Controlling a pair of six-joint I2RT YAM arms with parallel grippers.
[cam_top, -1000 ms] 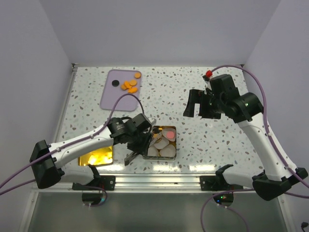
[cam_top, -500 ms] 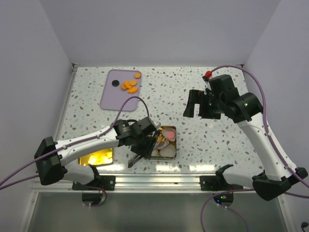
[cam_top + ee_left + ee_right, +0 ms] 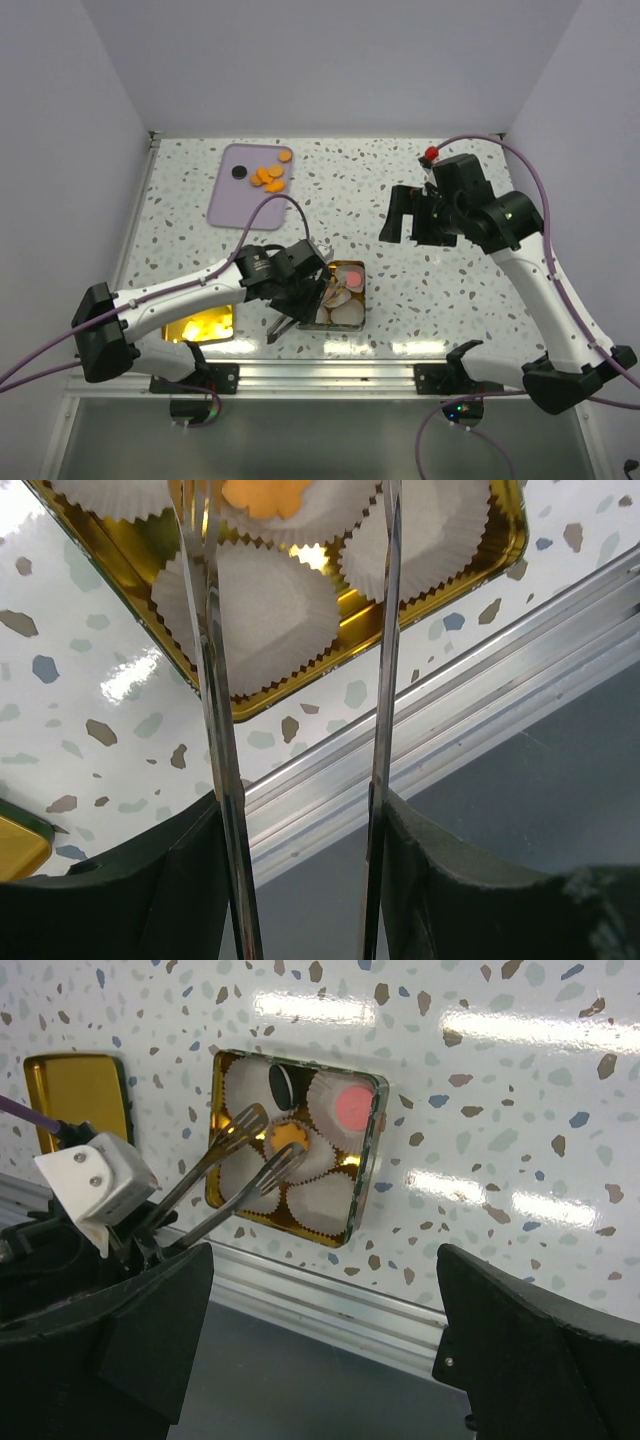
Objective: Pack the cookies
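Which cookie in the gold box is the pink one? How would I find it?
Look at the square gold tin near the table's front edge, filled with white paper cups. The pink cookie sits in the cup at one corner. Its neighbours are a black cookie and an orange cookie.

Cookies (image 3: 286, 1136) lie in cups (image 3: 320, 1197) inside the tin (image 3: 366, 1192).

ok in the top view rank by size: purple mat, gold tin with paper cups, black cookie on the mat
1. purple mat
2. gold tin, clearly smaller, partly hidden by the left arm
3. black cookie, far the smallest
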